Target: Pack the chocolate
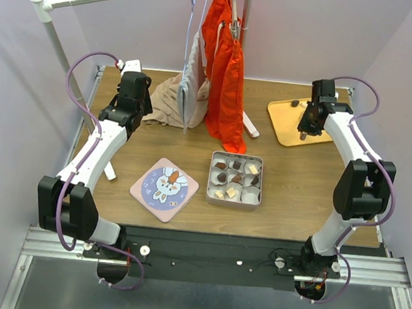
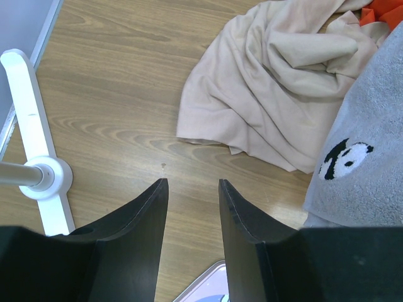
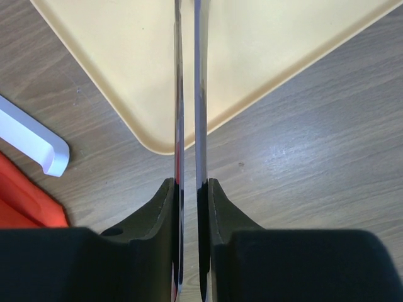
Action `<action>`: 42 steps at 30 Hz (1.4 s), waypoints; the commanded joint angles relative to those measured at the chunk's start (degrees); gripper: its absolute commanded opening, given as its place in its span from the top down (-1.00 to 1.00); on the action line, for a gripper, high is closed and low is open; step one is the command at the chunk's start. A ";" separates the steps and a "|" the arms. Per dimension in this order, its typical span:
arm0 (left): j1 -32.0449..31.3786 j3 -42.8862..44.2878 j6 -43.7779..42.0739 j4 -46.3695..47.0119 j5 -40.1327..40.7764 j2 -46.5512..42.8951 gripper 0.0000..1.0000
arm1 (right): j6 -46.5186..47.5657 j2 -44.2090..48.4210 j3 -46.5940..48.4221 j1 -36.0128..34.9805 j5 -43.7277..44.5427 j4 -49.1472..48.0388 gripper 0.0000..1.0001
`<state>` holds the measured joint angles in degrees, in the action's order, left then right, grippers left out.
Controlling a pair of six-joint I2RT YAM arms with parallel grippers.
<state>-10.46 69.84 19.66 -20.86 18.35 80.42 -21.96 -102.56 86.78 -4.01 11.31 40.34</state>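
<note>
Several pieces of chocolate [image 1: 234,178], dark and cream, sit in white paper cups inside an open metal tin [image 1: 211,178] at the table's middle. One dark piece [image 1: 295,103] lies on the yellow tray [image 1: 285,126] at the back right. My right gripper [image 1: 308,122] [image 3: 189,182] hovers over that tray [image 3: 252,50], shut on metal tongs [image 3: 187,94]. Their two blades stand slightly apart. A small dark piece [image 1: 303,135] shows at the tongs' tip; whether it is pinched is unclear. My left gripper [image 1: 132,103] [image 2: 192,182] hangs open and empty over bare wood at the back left.
The tin's round-cornered lid [image 1: 164,185], with a rabbit picture, lies left of the tin. A clothes rack's white foot [image 2: 38,170] [image 3: 31,141], an orange garment [image 1: 228,76], a grey panda towel [image 2: 362,157] and a crumpled beige cloth [image 2: 271,82] fill the back of the table.
</note>
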 commanded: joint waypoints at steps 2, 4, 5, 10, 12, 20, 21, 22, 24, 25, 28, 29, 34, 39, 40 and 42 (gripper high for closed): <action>0.61 0.29 -0.68 0.38 0.02 -0.09 0.06 | 1.12 3.42 0.76 0.41 0.56 -0.79 0.67; 0.61 0.29 -0.50 0.38 -0.15 -0.09 0.06 | 1.30 6.31 -0.12 0.41 -1.02 -0.61 0.69; 0.61 0.29 -0.59 0.30 -0.16 -0.26 0.06 | 1.39 7.63 -0.38 0.32 -1.55 0.17 0.69; 0.61 0.12 -0.50 0.47 0.11 -0.62 0.06 | 0.86 16.23 -3.28 0.32 -7.77 5.09 0.69; 0.61 0.12 -0.41 0.38 -0.07 -0.53 0.06 | 0.69 18.61 -5.21 0.14 -10.33 8.87 0.71; 0.61 0.73 -0.32 0.21 -0.33 -0.70 0.06 | 0.07 31.97 -11.72 -2.04 -25.45 20.81 0.73; 0.61 0.82 -0.24 0.03 -0.07 -0.71 0.06 | -0.02 32.94 -11.81 -2.49 -26.16 22.14 0.73; 0.61 0.82 -0.24 0.03 0.11 -0.62 0.06 | -0.02 33.82 -11.90 -2.93 -27.30 23.46 0.72; 0.61 1.00 -0.24 -0.05 0.11 -0.44 0.06 | -0.19 36.28 -12.08 -3.63 -28.62 26.63 0.72; 0.61 1.00 -0.06 -0.06 0.11 -0.36 0.06 | 0.24 36.99 -12.25 -3.90 -30.71 27.59 0.72; 0.61 1.35 0.03 -0.06 -0.07 -0.09 0.06 | 2.17 38.93 -12.60 -4.34 -31.79 31.90 0.70; 0.61 1.35 0.03 -0.14 -0.07 0.00 0.06 | 1.92 39.28 -12.69 -5.73 -30.66 33.65 0.70; 0.61 1.96 -0.06 -0.58 0.55 0.00 0.07 | 1.83 39.37 -11.03 -7.94 -31.62 37.35 0.68; 0.61 2.14 0.11 -0.85 0.90 -0.27 0.07 | 1.13 39.10 -10.58 -9.52 -31.00 39.12 0.65; 0.61 2.14 0.12 -0.85 0.90 -0.35 0.07 | 1.21 39.28 -11.63 -9.52 -30.82 39.12 0.66; 0.61 2.14 0.03 -0.93 0.90 -0.35 0.07 | 1.13 39.54 -12.95 -9.96 -30.91 39.03 0.65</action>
<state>-10.17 69.95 19.70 -21.12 18.39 80.42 -20.93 -63.61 74.89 -12.93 -18.57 75.77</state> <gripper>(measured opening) 0.468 0.287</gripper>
